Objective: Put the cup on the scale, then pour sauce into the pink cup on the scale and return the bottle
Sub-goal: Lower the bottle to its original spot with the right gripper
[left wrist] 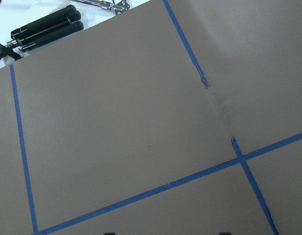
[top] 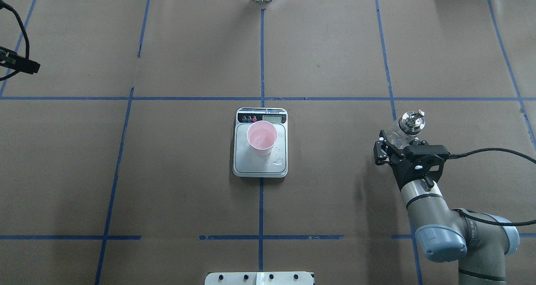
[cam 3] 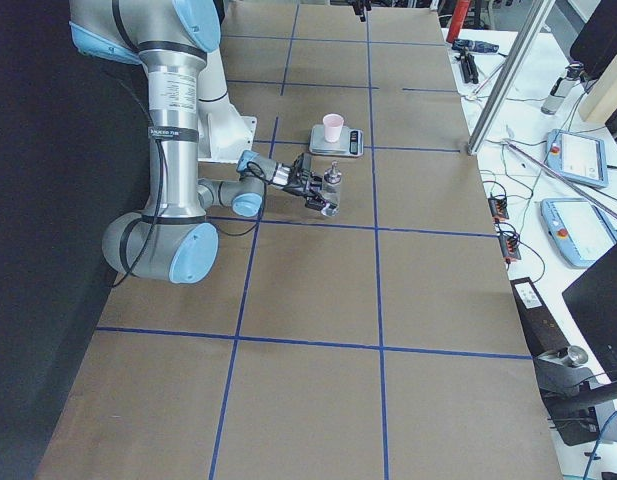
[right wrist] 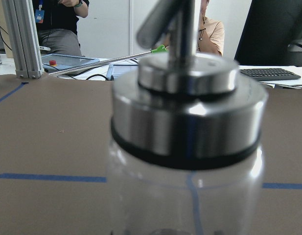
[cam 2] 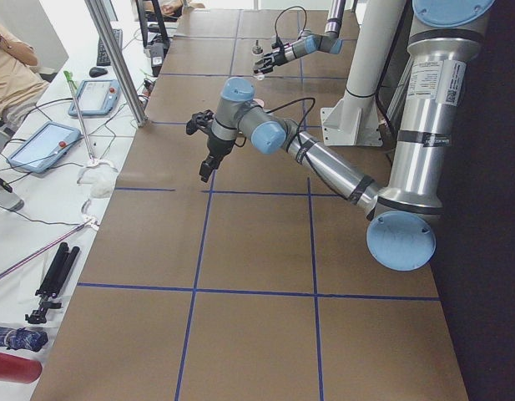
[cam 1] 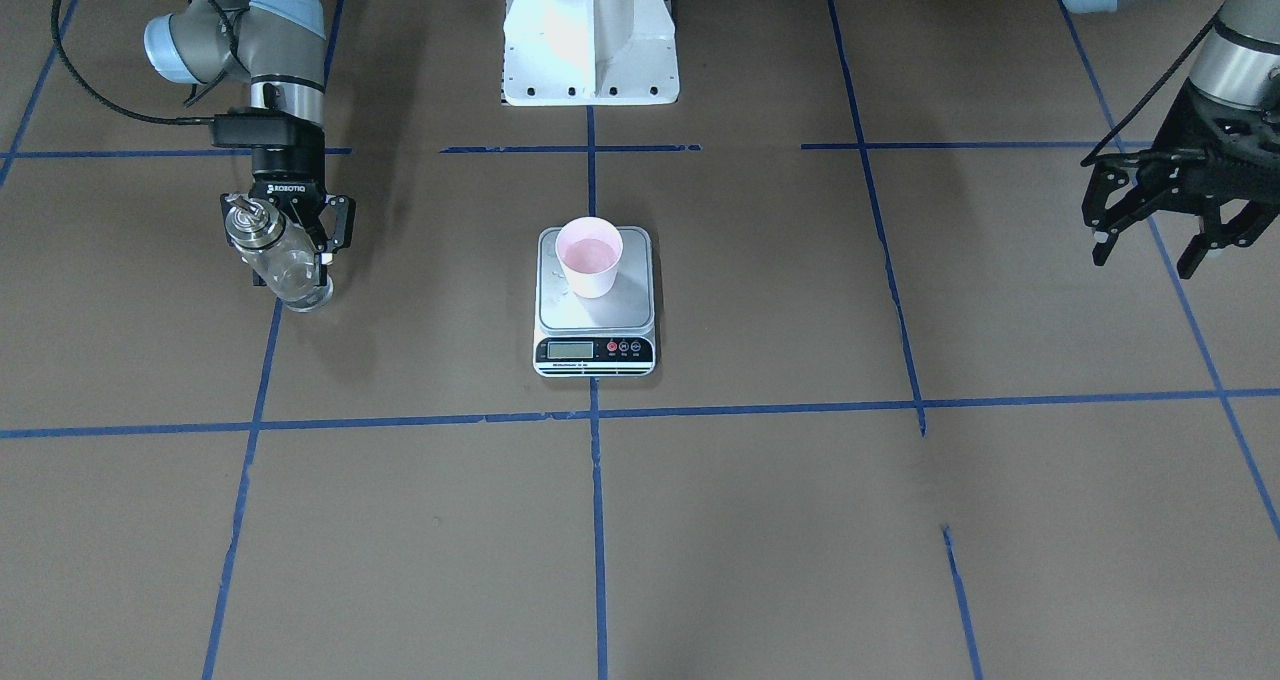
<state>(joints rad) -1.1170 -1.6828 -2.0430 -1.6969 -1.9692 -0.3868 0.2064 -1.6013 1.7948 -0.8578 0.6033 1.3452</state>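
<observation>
The pale pink cup point(cam 1: 589, 257) stands upright on the far half of the scale's steel platform point(cam 1: 600, 310), at the table's middle; both also show in the overhead view, the cup point(top: 261, 137) on the scale point(top: 259, 165). My right gripper point(cam 1: 290, 260) is shut on the clear glass bottle point(cam 1: 285, 260) with the silver cap point(top: 411, 121), held slightly tilted with its base at the table, far to the robot's right of the scale. The sauce inside the bottle is hard to make out. My left gripper point(cam 1: 1150, 250) is open and empty, held above the table on the other side.
A few drops lie on the scale platform point(top: 276, 163) beside the cup. The robot's white base point(cam 1: 590, 35) stands behind the scale. Blue tape lines cross the brown table. Tablets, cables and operators sit beyond the far edge point(cam 3: 578, 160).
</observation>
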